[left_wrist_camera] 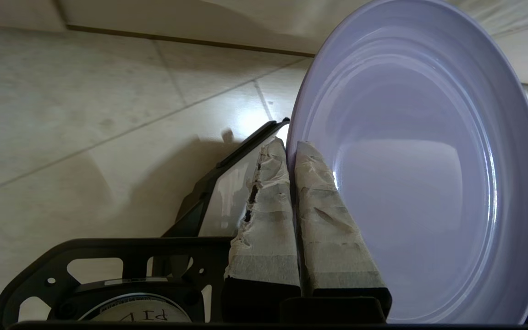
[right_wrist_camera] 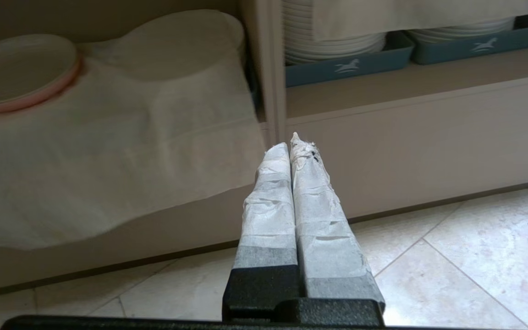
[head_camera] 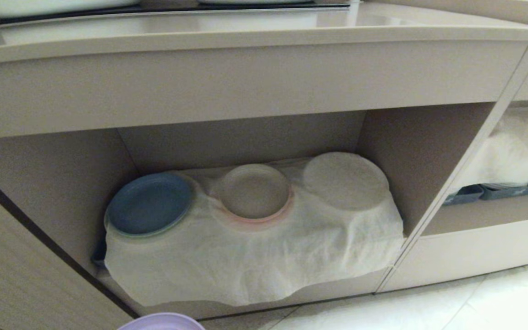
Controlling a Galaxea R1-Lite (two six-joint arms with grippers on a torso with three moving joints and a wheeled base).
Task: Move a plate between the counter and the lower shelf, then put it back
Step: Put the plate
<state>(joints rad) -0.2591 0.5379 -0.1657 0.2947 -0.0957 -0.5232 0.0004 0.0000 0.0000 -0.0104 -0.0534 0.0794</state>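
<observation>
- Three plates sit in the lower shelf [head_camera: 374, 133], centre of the head frame: blue plate [head_camera: 149, 203] at left, beige-pink plate [head_camera: 255, 191] in the middle, and a round shape under cloth at right.
- Cream cloth [head_camera: 255, 261] covers the shelf floor and drapes over the front edge, wrinkled.
- Purple plate [left_wrist_camera: 422, 160] held by the left gripper [left_wrist_camera: 291, 149]; jaws clamped narrow on its rim, one taped finger on each face, plate standing on edge over the tiled floor [left_wrist_camera: 85, 105].
- Head view shows only a sliver of that plate at the bottom edge, left of centre, below the shelf front; it is not on the shelf and not on the desk.
- Desk [head_camera: 245, 32] runs across the top of the head frame, with a black hob panel at the upper left.
- Right gripper [right_wrist_camera: 294, 146] idle, low over the floor, pointing at the cabinet divider; jaws pressed together, holding nothing.
- White plates [right_wrist_camera: 332, 43] stacked in a grey-blue tray [right_wrist_camera: 351, 66] in the neighbouring cubby, upper right of the right wrist view.
</observation>
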